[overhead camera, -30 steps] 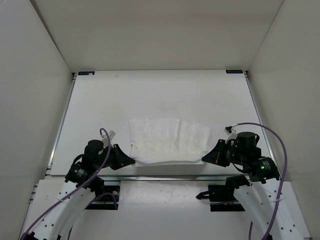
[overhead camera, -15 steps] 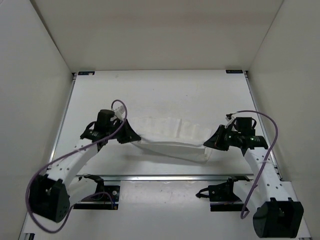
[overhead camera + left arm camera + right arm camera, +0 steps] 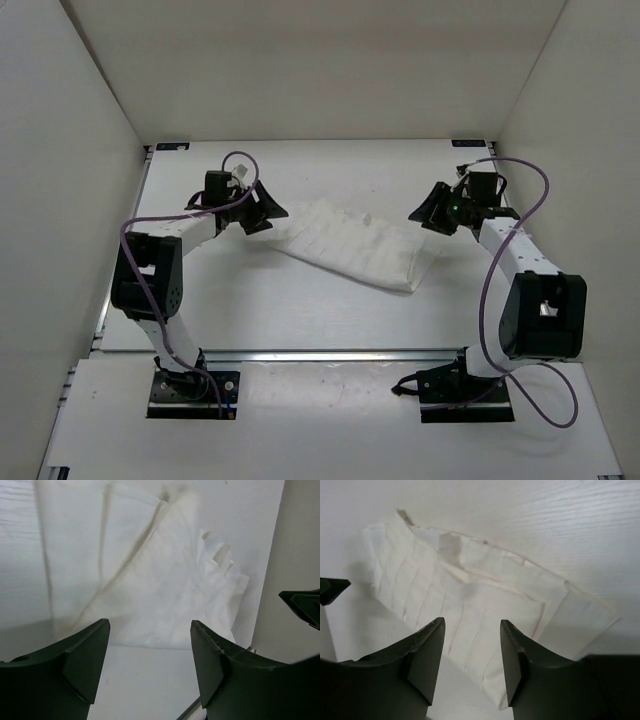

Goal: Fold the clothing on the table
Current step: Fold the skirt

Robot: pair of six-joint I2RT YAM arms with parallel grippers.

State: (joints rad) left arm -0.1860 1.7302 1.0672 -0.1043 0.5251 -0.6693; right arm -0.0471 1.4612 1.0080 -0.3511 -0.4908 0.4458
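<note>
The clothing [image 3: 352,247] is a thin white pleated garment, lying folded over itself in a slanted band at the middle of the table [image 3: 250,310]. My left gripper [image 3: 274,213] hangs open just off its far left corner with nothing between the jaws. In the left wrist view the clothing [image 3: 165,585] lies beyond the gripper [image 3: 150,630]. My right gripper [image 3: 418,213] is open near the far right corner. In the right wrist view the pleats [image 3: 470,595] show between and beyond the empty gripper [image 3: 472,625].
White walls [image 3: 70,180] close in the table on three sides. A metal rail [image 3: 330,353] runs along the near edge, with both arm bases [image 3: 190,390] on the near side of it. Black corner brackets [image 3: 172,146] sit at the far corners.
Both arms swung from the near edge to the far side, carrying the clothing's near edge up and over. Both grippers then opened and let go, and the clothing now lies folded.
</note>
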